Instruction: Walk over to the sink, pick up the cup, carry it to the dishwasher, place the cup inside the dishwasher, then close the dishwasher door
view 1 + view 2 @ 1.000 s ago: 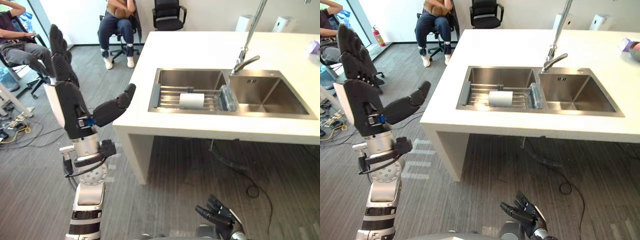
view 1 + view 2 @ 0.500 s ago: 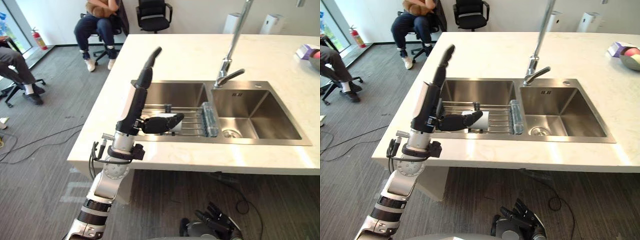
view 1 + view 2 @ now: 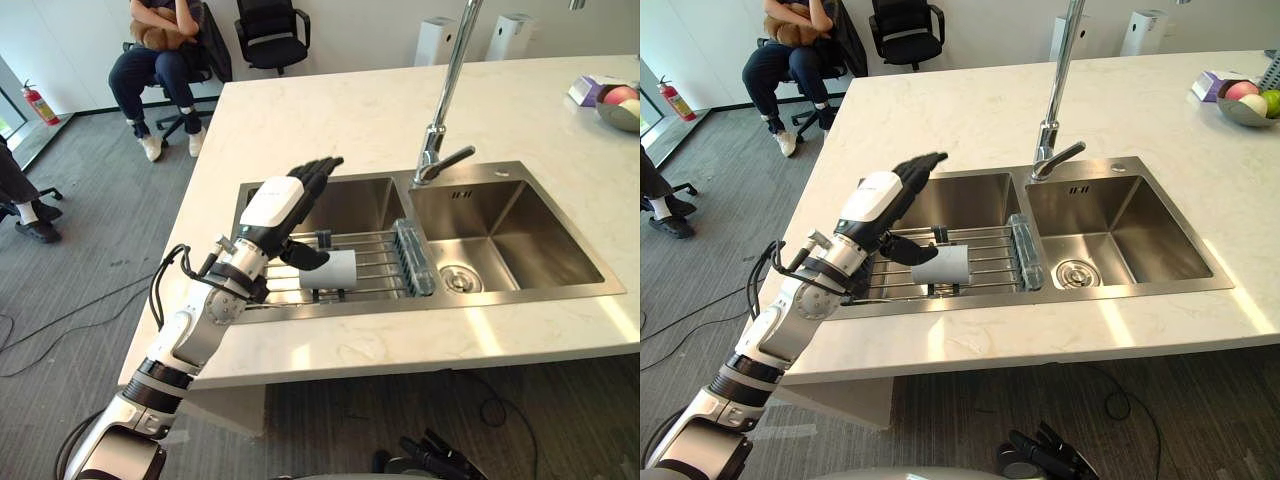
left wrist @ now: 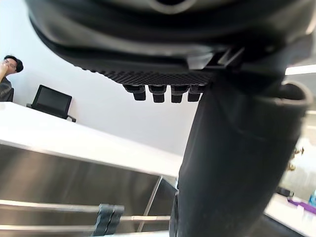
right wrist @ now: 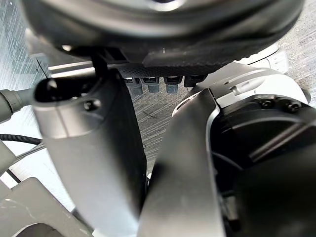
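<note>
While its fingers stretch straight out over the left basin, the left hand is wide open and holds nothing. Its thumb angles down to the near end of the cup, though whether the two touch cannot be told. The white cup lies on its side on the wire rack that spans the left basin of the steel double sink. Seen from the left wrist, low over the basin, the thumb looms dark beside a row of fingertips, with the steel basin wall, the rack's bars and a black clip on them beyond. A clear ribbed object lies at the rack's far end along the divider between the basins, and the tall faucet rises behind it. The pale stone counter runs round the sink. The right eye view takes in more of a bowl of fruit and a purple box at the counter's far right, which the left eye view cuts at its edge. Past the counter's far left corner a person sits beside a black office chair, and a fire extinguisher stands by the wall. The right hand hangs low over the grey carpet, well apart from the counter; its wrist view shows its fingers relaxed and empty.
</note>
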Tool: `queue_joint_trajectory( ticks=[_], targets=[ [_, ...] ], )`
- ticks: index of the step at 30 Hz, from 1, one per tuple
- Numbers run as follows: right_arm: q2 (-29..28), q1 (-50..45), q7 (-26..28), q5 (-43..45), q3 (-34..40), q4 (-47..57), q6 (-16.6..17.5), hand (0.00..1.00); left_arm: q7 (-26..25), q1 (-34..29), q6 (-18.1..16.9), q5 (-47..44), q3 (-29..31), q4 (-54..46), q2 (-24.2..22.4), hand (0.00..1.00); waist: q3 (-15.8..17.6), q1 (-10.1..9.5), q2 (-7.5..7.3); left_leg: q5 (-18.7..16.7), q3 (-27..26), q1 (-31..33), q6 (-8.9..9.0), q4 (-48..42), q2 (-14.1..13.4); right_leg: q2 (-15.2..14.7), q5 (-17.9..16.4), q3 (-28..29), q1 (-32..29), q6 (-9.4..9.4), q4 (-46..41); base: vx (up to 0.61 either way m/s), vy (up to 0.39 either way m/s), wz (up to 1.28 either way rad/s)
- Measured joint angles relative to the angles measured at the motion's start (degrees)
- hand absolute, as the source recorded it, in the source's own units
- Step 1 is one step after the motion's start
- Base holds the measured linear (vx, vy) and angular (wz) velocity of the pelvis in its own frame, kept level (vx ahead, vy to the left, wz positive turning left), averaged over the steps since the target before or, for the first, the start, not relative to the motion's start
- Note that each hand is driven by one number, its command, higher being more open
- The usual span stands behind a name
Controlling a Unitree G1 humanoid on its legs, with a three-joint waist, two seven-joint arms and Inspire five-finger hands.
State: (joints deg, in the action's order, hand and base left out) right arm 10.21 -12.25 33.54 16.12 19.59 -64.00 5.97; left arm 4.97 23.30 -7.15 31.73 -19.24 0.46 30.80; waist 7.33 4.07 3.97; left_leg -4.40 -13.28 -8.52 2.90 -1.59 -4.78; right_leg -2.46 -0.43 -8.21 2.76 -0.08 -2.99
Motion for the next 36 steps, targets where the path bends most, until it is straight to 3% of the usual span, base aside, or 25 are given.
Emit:
queue_joint_trajectory(
  ticks=[8, 16, 36],
  targets=[
    [0.64, 0.01, 0.00, 0.00, -2.74, 1.59, -1.89, 1.00, 10.77, 4.92, -0.44, -2.72, -3.88, 4.28, 4.30, 1.00, -0.02, 0.76, -0.07, 0.95, -1.36, -1.14, 0.18, 2.36, -0.04, 0.73, 2.10, 1.22, 1.03, 0.09, 3.32, -0.02, -0.003, -0.08],
    [0.69, -0.35, -0.16, 0.03, -4.63, 2.87, -3.79, 1.00, 11.67, 5.65, -0.15, -5.15, -3.88, 6.42, 5.47, 1.00, -0.64, 1.50, -1.18, 1.07, -2.03, -1.49, 0.17, 3.00, 0.05, 0.97, 3.56, 1.84, 1.97, 0.14, 6.00, -0.02, -0.002, -0.04],
    [1.20, -1.94, -1.92, 0.22, -8.99, 9.47, -8.12, 1.00, 14.99, 5.60, 3.25, -3.47, -6.54, 14.28, 4.67, 1.00, -1.20, 2.44, -2.01, 1.01, -3.84, -1.21, 0.24, 3.71, 0.09, 1.25, 4.59, 3.46, 1.48, 0.36, 7.81, -0.02, -0.011, -0.04]
  ],
)
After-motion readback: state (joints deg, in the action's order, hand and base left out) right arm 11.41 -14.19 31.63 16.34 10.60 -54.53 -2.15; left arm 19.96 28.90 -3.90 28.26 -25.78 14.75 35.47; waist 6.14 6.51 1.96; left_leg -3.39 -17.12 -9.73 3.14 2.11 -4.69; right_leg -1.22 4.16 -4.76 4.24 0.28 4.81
